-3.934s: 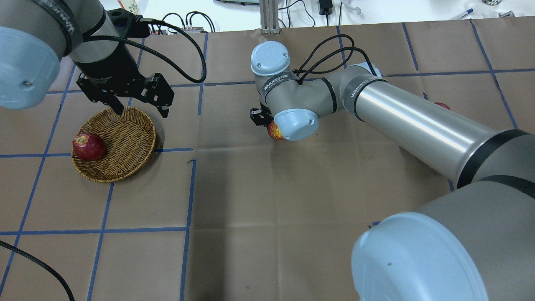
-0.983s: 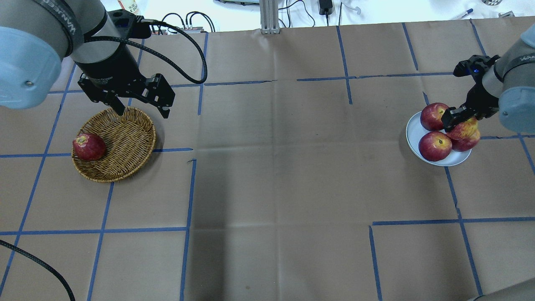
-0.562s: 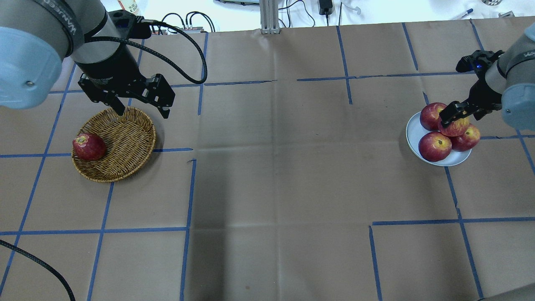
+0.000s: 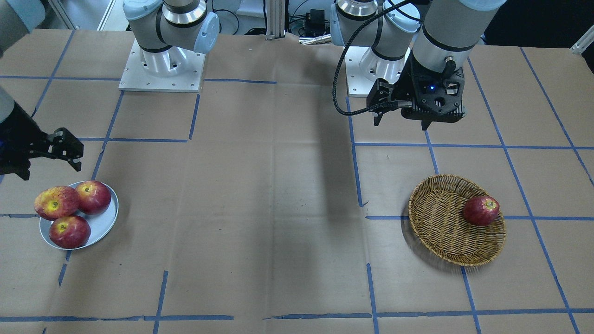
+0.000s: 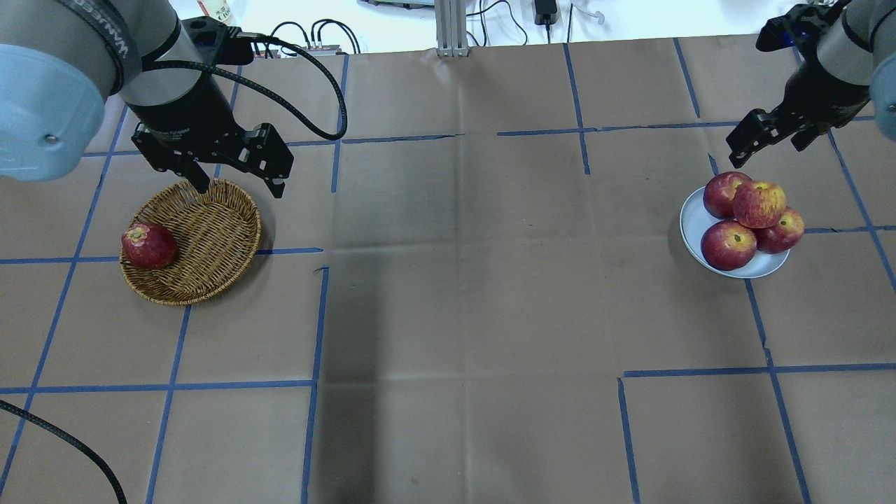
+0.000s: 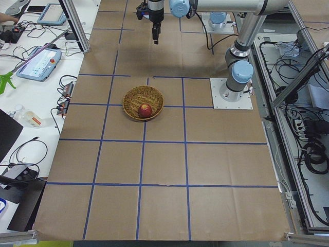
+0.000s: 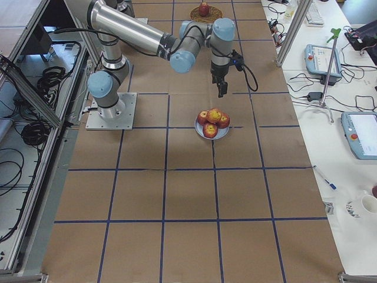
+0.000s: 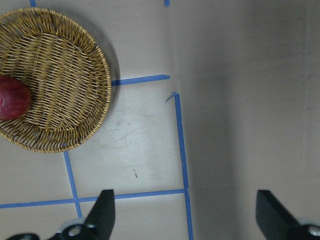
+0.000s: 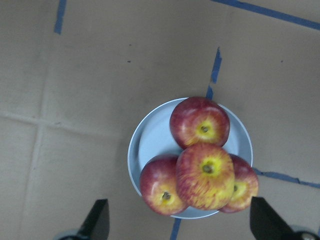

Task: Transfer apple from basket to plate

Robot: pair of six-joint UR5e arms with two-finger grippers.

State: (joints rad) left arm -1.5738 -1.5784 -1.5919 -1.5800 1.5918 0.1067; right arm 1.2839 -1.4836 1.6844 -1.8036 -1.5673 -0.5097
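The apple (image 5: 759,203), pale red with a yellow patch round its stem, rests on top of three other apples on the grey-blue plate (image 5: 693,218). It also shows in the right wrist view (image 9: 205,175) and the front view (image 4: 54,202). My right gripper (image 5: 766,138) is open and empty, raised above the plate. The wicker basket (image 5: 210,238) holds one dark red apple (image 5: 148,246) at its left side. My left gripper (image 5: 239,185) is open and empty, above the basket's far rim.
The table is brown paper with blue tape lines. The basket (image 4: 441,222) and the plate (image 4: 104,222) lie far apart at opposite ends. The two arm bases stand at the robot's edge. Cables and devices lie beyond the table's far edge.
My right gripper has let go of the apple on top of the pile, opened, and lifted up above the plate. The left arm has not moved.
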